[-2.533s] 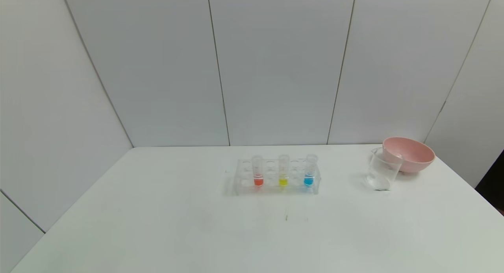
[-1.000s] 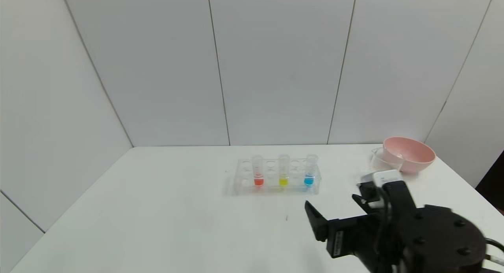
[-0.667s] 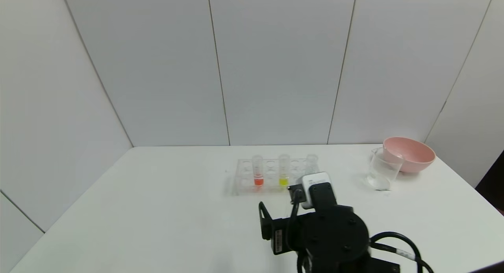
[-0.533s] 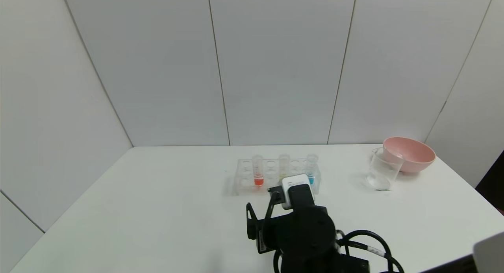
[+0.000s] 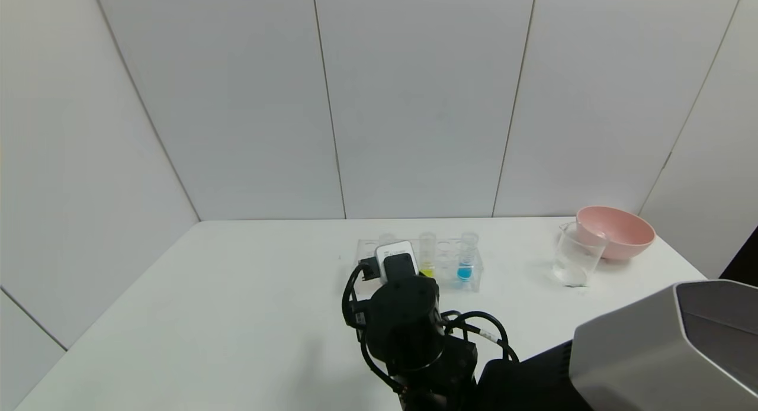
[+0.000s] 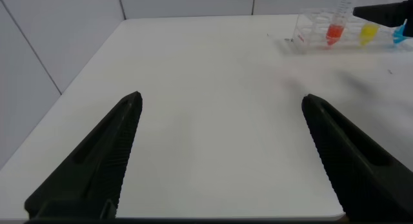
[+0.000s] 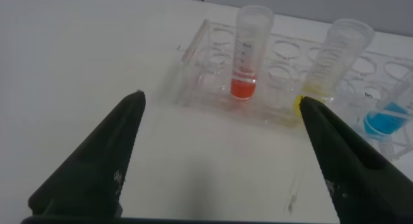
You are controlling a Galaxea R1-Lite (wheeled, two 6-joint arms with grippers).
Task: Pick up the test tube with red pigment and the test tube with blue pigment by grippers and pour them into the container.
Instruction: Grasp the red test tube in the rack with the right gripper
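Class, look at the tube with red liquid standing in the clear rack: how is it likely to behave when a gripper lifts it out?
The red tube looks smooth and round, so it may slip between the fingers of the open right gripper. It is small and only part-filled, so probably light. Its top shows no cap, so tilting would likely spill it.

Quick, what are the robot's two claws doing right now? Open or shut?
Left gripper: open, holding nothing, over bare table.
Right gripper: open, holding nothing, in front of the test tube with red pigment.
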